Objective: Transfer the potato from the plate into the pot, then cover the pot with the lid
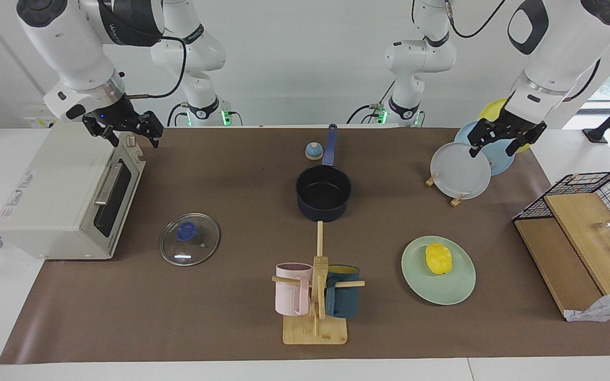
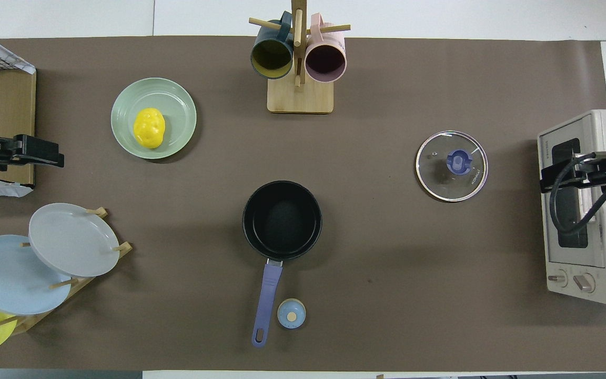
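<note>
Potato (image 1: 438, 258): yellow toy, lying on the mint-green plate (image 1: 458, 290), toward the left arm's end of the table, farther from the robots than the pot.
Pot (image 1: 323, 192): navy saucepan, mid-table, empty, uncovered, handle pointing toward the robots.
Lid (image 1: 190, 238): glass, blue knob, flat on the mat near the toaster oven (image 1: 66, 196).
Left gripper (image 1: 507, 137): raised over the plate rack (image 1: 460, 170), jaws spread, empty.
Right gripper (image 1: 133, 131): raised over the toaster oven, jaws spread, empty.
Status: nothing done; transfer and covering both remain.

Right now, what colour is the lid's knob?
Blue; the knob on the lid shows best overhead.
</note>
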